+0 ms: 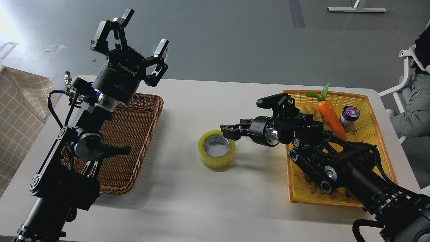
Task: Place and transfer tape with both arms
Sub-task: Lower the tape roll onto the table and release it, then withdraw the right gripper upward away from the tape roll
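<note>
The tape (216, 149) is lying flat mid-tabletop (188, 201), the right claw (229, 131) hovering at its two o'clock edge; I cannot tell its jaws' state. The left claw (141, 32) is waiting raised and spread open, probably to receive it.

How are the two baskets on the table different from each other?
The left basket is dark brown wicker; the right basket is bright yellow-orange. The left basket shows nothing inside where visible; the right basket holds a carrot and a small jar. Both are shallow and rectangular.
</note>
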### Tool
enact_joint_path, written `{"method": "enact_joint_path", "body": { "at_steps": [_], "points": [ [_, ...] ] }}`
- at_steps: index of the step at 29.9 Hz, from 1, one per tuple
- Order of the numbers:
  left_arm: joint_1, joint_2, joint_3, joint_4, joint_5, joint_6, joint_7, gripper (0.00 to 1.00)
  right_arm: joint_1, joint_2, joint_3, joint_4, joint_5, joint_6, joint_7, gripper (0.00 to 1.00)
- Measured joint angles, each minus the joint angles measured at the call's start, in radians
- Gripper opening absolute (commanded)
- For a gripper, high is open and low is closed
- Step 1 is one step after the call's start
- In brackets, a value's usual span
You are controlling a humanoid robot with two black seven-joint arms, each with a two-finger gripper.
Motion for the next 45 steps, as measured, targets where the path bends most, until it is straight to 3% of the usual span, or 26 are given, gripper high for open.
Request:
{"method": "enact_joint_path", "body": {
  "at_steps": [11,22,32,39,45],
  "points": [
    [-0.002,-0.001,0.007,0.001,0.002,0.008,0.001,0.98,0.003,-0.009,0.271,0.223,0.126,-0.035,0.008,1.0],
    [0.001,0.001,0.023,0.003,0.01,0.044,0.014,0.98,-0.135,-0.261,0.39,0.507,0.559,-0.038,0.015,1.0],
    [-0.005,0.049,0.036,0.001,0.018,0.111,0.017,0.98,-0.3,-0.246,0.684,0.628,0.982,-0.037,0.031,1.0],
    [-0.003,0.039,0.031,-0.002,0.017,0.101,-0.002,0.98,-0.38,-0.226,0.776,0.641,1.164,-0.039,0.031,1.0],
    [0.028,0.026,0.03,-0.033,0.013,0.072,-0.082,0.98,-0.433,-0.199,0.806,0.652,1.22,-0.048,0.023,1.0]
  ]
}}
